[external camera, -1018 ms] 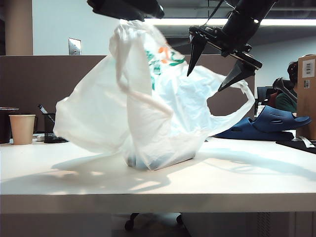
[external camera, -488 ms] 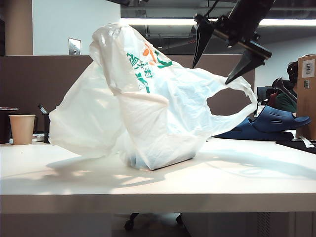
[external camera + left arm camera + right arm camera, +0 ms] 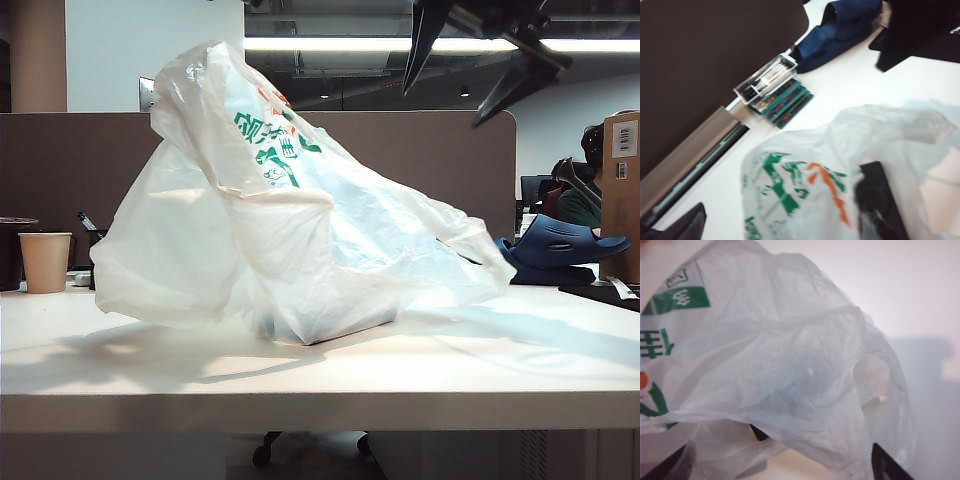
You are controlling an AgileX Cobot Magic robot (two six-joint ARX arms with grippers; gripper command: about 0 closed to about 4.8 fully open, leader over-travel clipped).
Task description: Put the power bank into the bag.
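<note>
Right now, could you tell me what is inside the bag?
Through the bag, only a dim bluish shape shows at its base. The plastic blurs it, so I cannot confirm the power bank.

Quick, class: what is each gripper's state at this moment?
Left gripper: open, holding nothing, just above the bag.
Right gripper: open, empty, high above the bag.

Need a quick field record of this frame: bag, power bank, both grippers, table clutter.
bag: white bag slumped on the table, green and orange print up top
power bank: not clearly seen; dark flat shape shows beside the plastic in the left wrist view
right gripper: right gripper open, above the bag at upper right, clear of it
left gripper: out of the exterior view; fingertip at the frame edge, holding nothing visible
clutter: paper cup far left, blue clogs far right
</note>
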